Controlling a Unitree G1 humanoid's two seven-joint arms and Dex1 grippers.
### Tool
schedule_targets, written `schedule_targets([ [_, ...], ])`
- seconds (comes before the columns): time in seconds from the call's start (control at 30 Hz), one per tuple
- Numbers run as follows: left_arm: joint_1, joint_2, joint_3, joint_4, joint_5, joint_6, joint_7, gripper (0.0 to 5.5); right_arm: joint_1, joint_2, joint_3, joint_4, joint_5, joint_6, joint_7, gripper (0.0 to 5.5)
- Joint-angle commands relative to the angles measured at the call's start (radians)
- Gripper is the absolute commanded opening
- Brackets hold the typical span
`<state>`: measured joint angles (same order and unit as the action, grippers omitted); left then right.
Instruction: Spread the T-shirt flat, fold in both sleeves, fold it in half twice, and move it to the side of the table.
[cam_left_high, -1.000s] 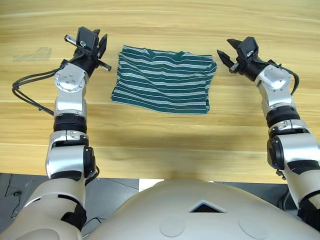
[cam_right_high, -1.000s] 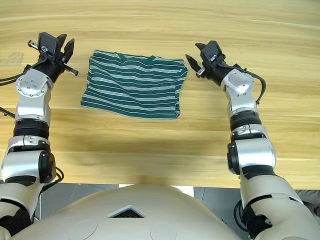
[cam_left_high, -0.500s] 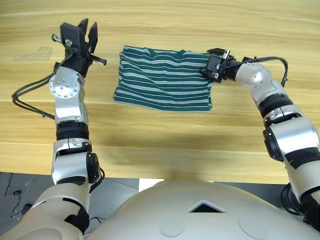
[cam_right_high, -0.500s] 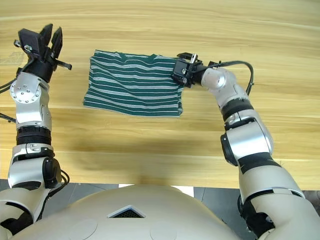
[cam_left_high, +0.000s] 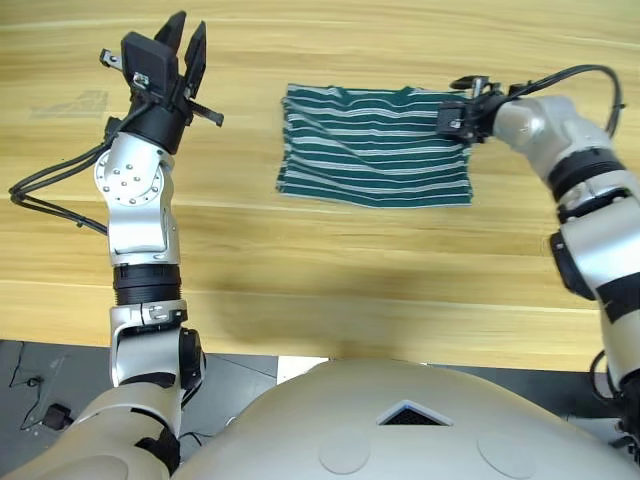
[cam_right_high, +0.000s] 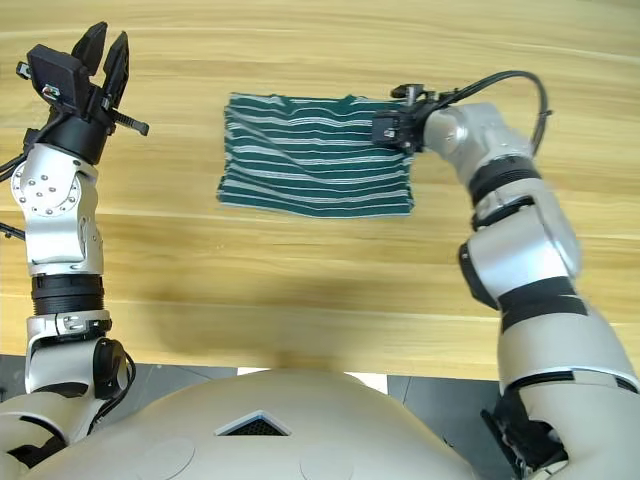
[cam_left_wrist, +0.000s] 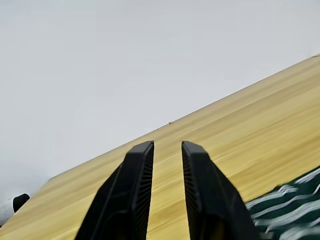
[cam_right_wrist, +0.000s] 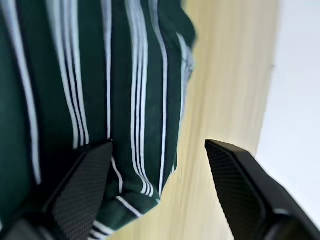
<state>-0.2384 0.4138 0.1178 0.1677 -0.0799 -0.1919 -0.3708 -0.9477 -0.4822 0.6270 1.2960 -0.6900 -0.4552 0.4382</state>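
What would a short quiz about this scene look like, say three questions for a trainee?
1. True or false: the left claw is touching the T-shirt.
2. Pick one. Where is the right claw? A: at the T-shirt's right edge. B: at its left edge. C: raised high, well clear of it.
3. Fill in the gap: the T-shirt lies folded on a ____ table.

Key: 1 false, it is lifted and well off to the left. 2 A. 3 wooden.
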Motion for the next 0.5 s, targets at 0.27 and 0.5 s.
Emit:
schedule_targets([
  [0.27, 0.12, -0.059, -0.058, -0.273, 0.001, 0.1, 0.036, 1.01, 0.602, -0.411, 0.03, -1.26, 0.424, -0.007, 0.67, 3.41],
  [0.5, 0.17, -0.111, -0.106, -0.339, -0.014, 0.143, 0.023, 1.01, 0.726, -0.258, 0.101, -1.376, 0.38, 0.13, 0.645, 3.41],
])
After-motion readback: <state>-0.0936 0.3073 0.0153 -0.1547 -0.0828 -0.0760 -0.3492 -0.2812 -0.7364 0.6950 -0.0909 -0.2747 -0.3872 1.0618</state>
